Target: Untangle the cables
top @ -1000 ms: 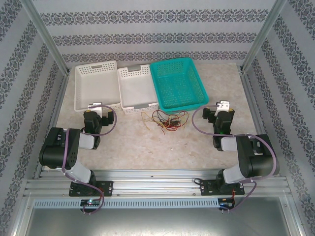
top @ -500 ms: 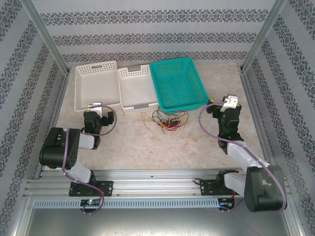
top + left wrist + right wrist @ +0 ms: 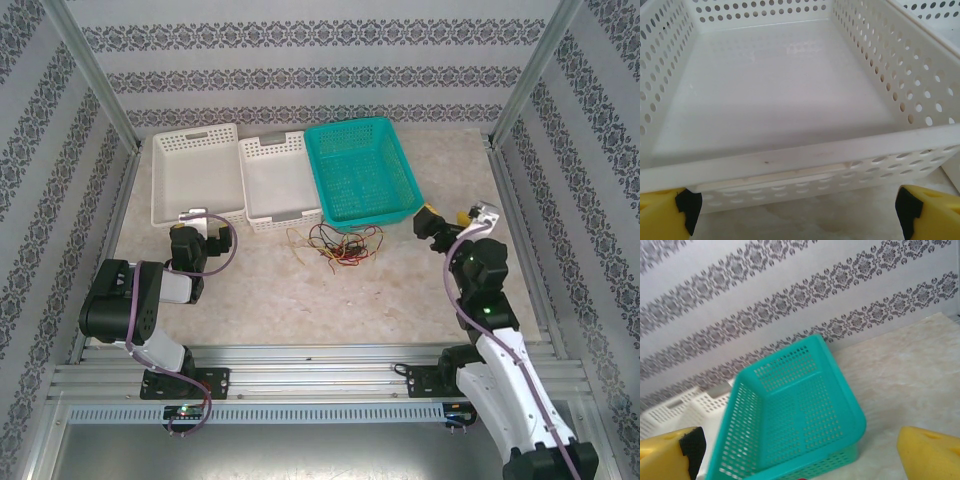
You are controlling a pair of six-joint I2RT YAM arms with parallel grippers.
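1 tangle of cables: red, yellow and dark strands, heaped on the desk just in front of the middle white basket and the teal basket; untouched. 2 pincers, jaws spread wide, nothing held: left pincer parked at the near wall of the left white basket; right pincer poised to the right of the tangle. Step judged: approach, nothing gripped yet. Next move judged: a pincer to be lowered onto an outlying loop, 1 strand alone pinched.
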